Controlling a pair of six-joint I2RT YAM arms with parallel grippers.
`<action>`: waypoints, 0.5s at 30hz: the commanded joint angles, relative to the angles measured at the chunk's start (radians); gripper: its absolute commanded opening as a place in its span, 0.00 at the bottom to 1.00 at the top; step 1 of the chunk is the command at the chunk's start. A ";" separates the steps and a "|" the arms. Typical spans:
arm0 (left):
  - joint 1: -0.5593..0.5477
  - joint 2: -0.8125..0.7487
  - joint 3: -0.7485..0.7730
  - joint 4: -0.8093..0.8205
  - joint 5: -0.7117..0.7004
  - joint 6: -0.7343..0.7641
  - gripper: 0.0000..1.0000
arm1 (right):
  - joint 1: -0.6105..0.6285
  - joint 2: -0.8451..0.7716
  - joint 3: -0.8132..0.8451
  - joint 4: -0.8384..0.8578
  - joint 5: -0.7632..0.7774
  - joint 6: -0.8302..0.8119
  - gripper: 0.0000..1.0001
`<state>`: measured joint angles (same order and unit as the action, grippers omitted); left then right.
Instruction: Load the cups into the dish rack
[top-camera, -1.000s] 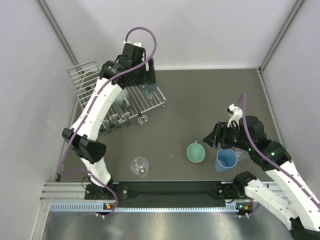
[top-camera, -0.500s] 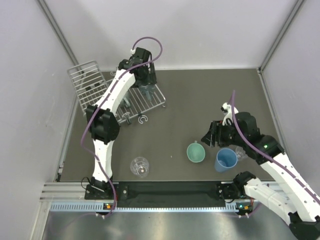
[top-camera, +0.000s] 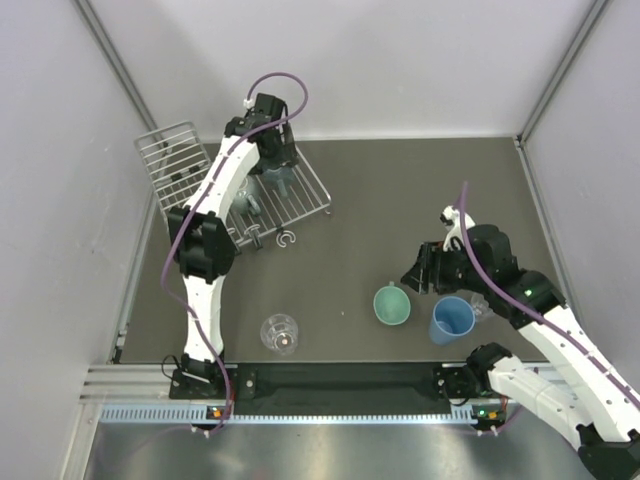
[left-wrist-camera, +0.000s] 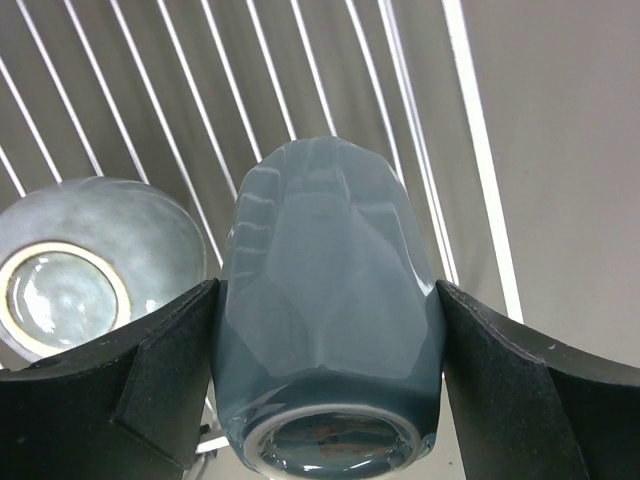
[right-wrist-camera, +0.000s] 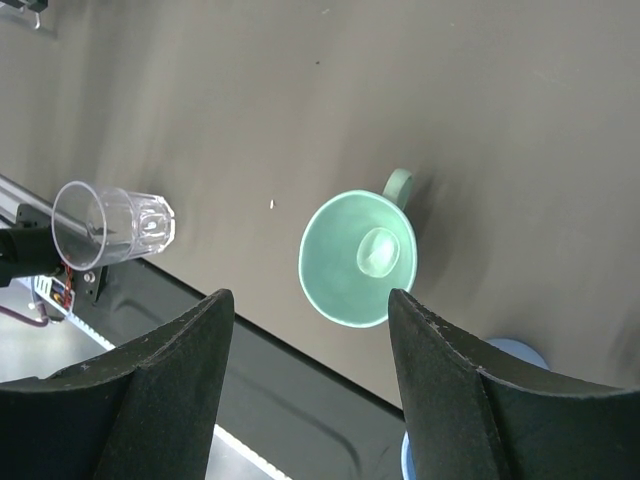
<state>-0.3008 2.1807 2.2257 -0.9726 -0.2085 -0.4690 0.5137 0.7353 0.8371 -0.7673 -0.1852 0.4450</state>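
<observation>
Slate cup (left-wrist-camera: 325, 300): inverted, base toward the wrist camera, over the wires of the rack (left-wrist-camera: 150, 100), above its flat tray. We could not tell whether its rim touched the wires.

Left jaws: closed on the slate cup, one finger (left-wrist-camera: 160, 380) against each side wall.

Grey cup (left-wrist-camera: 70, 270): also inverted, on the tray just beside the slate cup and near one finger.

Step in hand, as we judged it: setting the slate cup down on the rack. Next move, in our view: seat the rim on the wires, part the jaws just enough to free the walls, then draw straight up, since the grey cup left little room on that side.

Mint mug (right-wrist-camera: 358, 258): upright on the surface (top-camera: 400, 200), mouth up, well apart from the rack.

Right jaws: spread wide and empty, hanging above the mint mug without touching it; the mug showed between the two fingers. We took it for the next cup to load.

Blue tumbler (top-camera: 452, 320): upright, just beside the mint mug.

Clear glass (top-camera: 280, 333): on the surface near the arm bases, apart from both jaws.
</observation>
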 joint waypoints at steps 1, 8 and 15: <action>0.015 0.001 0.034 0.049 0.017 -0.002 0.00 | -0.007 0.003 0.000 0.066 -0.011 -0.011 0.63; 0.026 -0.001 0.015 0.023 -0.071 0.009 0.00 | -0.007 0.009 -0.030 0.082 -0.019 -0.008 0.63; 0.029 -0.024 -0.012 -0.012 -0.201 0.021 0.00 | -0.007 0.022 -0.033 0.097 -0.028 -0.011 0.63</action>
<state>-0.2810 2.2086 2.2105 -0.9947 -0.2993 -0.4679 0.5137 0.7547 0.7990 -0.7254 -0.2001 0.4450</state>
